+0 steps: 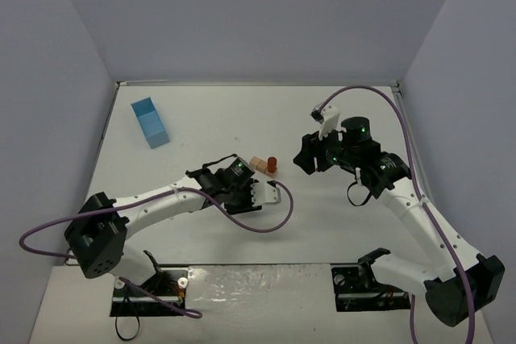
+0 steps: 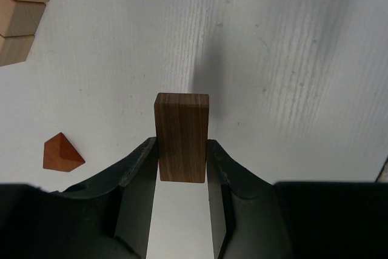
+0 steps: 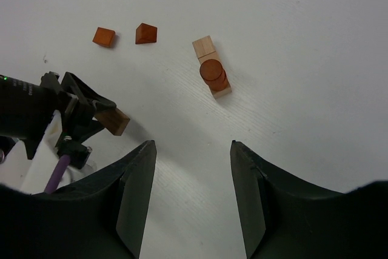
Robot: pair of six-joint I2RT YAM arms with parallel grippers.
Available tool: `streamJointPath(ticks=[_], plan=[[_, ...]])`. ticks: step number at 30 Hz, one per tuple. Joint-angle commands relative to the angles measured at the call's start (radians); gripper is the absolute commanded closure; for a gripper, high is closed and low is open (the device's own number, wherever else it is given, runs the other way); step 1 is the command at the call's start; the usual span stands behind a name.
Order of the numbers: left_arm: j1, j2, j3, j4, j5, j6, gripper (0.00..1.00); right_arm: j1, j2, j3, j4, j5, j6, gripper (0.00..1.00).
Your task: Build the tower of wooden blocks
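On the far left of the desk (image 1: 210, 110), towards the back, the light-blue box (image 1: 150, 122) lies well apart from everything else.

Moving right, my left gripper (image 2: 182, 145) is closed on a dark brown block (image 2: 182, 136). Both fingers press its long sides, and most of the block sticks out past the fingertips. Its far end is clear of the desk. In the left wrist view a reddish wedge (image 2: 62, 153) lies on the desk just to the left of my fingers. The right wrist view shows a small reddish-brown piece (image 3: 103, 36) and a second reddish-brown piece (image 3: 146, 33) near each other but not touching (which of them is the wedge I cannot say).

Further right, near the middle of the desk, stands what there is of the wood block tower (image 1: 264, 165). It is made of light tan blocks (image 3: 208, 53) set against each other, with a reddish-brown cylinder (image 3: 212, 72) upright on top. It sits close to my left gripper, just beyond it, and touches neither gripper.

Right again, my right gripper (image 3: 193, 150) hangs above bare desk with its jaws spread apart and nothing between them. From the top it is near the tower's right side, apart from it.
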Motion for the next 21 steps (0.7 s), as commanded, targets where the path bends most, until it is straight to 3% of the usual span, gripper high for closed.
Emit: streamJointPath(ticks=[1,6,11,13,18,21], plan=[[-0.021,0.058,0.014,0.179,-0.018,-0.007,0.76,-0.008,-0.032,-0.016,0.016,0.012,-0.007,0.5],[-0.043,0.154,-0.001,0.259,-0.006,-0.01,0.62,-0.008,-0.051,-0.026,-0.008,0.019,-0.02,0.48],[-0.055,0.156,-0.016,0.281,-0.015,-0.034,0.55,-0.008,-0.036,0.0,-0.056,0.03,-0.067,0.46],[-0.055,0.118,-0.026,0.287,-0.021,-0.059,0.48,-0.008,-0.033,0.005,-0.062,0.026,-0.075,0.46],[-0.05,-0.046,-0.023,0.262,-0.1,-0.17,0.42,0.017,-0.003,0.034,-0.069,0.013,-0.116,0.45],[-0.021,-0.147,-0.022,0.243,-0.195,-0.326,0.39,0.084,0.023,0.056,-0.081,0.036,-0.152,0.45]])
